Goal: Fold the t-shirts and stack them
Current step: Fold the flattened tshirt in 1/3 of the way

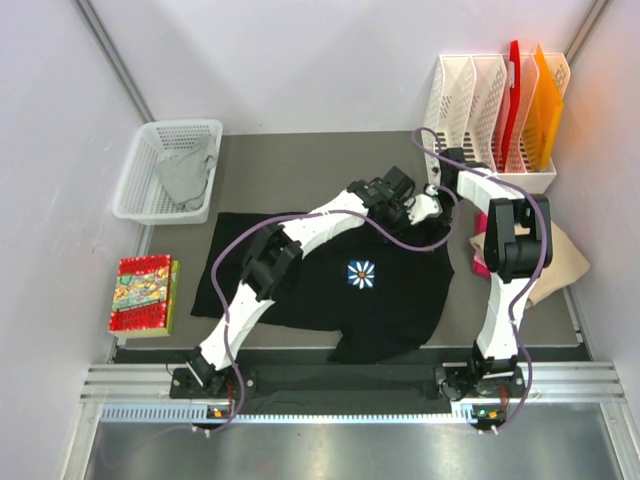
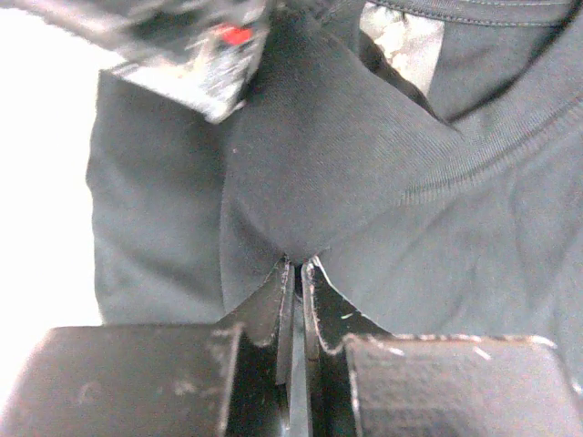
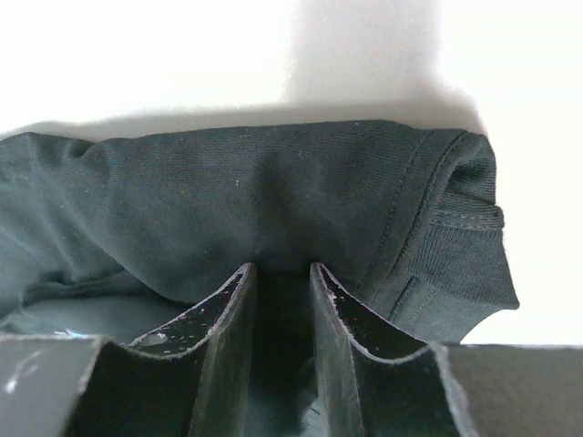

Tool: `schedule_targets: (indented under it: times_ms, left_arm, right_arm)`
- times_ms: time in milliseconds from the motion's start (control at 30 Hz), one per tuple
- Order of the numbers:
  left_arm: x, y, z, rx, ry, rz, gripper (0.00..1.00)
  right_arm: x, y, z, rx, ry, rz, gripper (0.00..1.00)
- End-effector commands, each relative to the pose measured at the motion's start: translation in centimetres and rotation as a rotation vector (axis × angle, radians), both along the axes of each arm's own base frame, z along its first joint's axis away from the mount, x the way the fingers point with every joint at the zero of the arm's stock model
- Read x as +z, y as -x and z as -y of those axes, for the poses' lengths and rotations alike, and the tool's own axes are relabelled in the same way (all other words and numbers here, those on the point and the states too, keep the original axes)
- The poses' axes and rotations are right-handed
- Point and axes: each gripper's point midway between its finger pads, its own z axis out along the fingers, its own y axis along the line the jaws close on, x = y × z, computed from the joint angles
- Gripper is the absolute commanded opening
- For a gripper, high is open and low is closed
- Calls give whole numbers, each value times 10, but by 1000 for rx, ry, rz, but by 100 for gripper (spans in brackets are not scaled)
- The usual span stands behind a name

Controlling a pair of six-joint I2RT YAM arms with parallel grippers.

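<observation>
The large black t-shirt lies spread on the table, its daisy print facing up. My left gripper is at the shirt's far edge near the collar. In the left wrist view it is shut on a pinch of black cloth just below the collar seam. My right gripper is close beside it. In the right wrist view it is part open at a fold of the black shirt next to a sleeve hem. A grey shirt lies in the basket. Tan and pink shirts lie at the right.
A white mesh basket stands at the back left. A red patterned packet lies at the left. A white file rack with red and orange folders stands at the back right. The left arm crosses above the black shirt.
</observation>
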Motion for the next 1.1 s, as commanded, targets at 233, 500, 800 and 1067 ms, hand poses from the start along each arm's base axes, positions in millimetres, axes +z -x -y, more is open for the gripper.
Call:
schedule_targets:
  times_ms: [233,500,800,1067]
  left_arm:
    - [144,19,-38,-81,168,-20,5]
    - [120,87,-59,-250,59,-234,27]
    - [105,104,-63,-256,10,-294,34]
    - [78,53,-76,-60,-17,-176,30]
  right_arm:
    - [18,-4,-2,-10,-28,41,30]
    - [19,-5,-1,-11,-27,44,30]
    - [19,-7,7,-23,7,50,29]
    - [28,-28,46,-75,144,74,29]
